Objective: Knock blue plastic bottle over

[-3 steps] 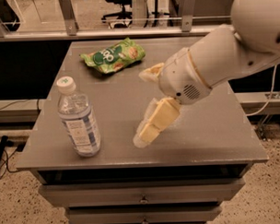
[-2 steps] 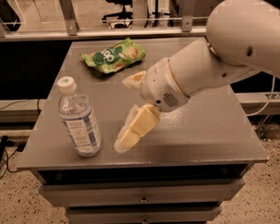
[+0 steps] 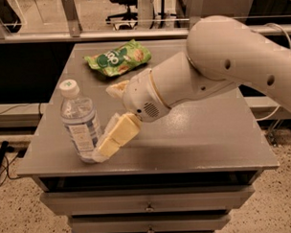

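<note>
The blue plastic bottle (image 3: 81,123) stands upright near the table's front left corner; it is clear, with a white cap and a blue-and-white label. My gripper (image 3: 107,120) is just right of it, low over the table, with its fingers spread apart and nothing between them. The lower cream finger (image 3: 115,137) reaches down to the left, and its tip is in front of the bottle's lower right side. The upper finger (image 3: 116,88) points left, behind the bottle at about shoulder height and apart from it.
A green snack bag (image 3: 118,57) lies at the back of the grey table (image 3: 209,150), behind the arm. The table's left and front edges are close to the bottle. Drawers (image 3: 148,204) sit under the tabletop. My white arm (image 3: 220,63) spans the right half.
My gripper has swept left across the table, from the middle up to the bottle's right side. The bottle has not moved.
</note>
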You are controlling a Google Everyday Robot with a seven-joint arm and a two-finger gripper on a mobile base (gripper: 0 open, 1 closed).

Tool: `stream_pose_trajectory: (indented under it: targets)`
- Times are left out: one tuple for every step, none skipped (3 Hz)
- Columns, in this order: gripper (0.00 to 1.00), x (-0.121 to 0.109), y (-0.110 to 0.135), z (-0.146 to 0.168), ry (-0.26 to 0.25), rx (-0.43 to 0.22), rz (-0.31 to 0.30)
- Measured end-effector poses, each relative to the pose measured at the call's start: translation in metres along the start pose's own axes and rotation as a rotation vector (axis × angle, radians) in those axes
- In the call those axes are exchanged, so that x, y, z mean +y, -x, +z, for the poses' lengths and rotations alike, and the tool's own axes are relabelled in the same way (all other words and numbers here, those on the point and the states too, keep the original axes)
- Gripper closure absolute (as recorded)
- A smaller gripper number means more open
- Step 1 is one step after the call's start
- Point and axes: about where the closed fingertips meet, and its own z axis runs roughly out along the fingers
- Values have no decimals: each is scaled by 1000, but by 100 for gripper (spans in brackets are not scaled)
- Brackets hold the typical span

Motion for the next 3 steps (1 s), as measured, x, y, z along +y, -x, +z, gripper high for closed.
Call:
stream_pose_trajectory:
  targets:
    - [0, -2, 11, 16, 14, -32, 14]
    - [3, -3, 23, 34, 25, -70, 51]
    - [26, -4, 27, 41, 24, -87, 79]
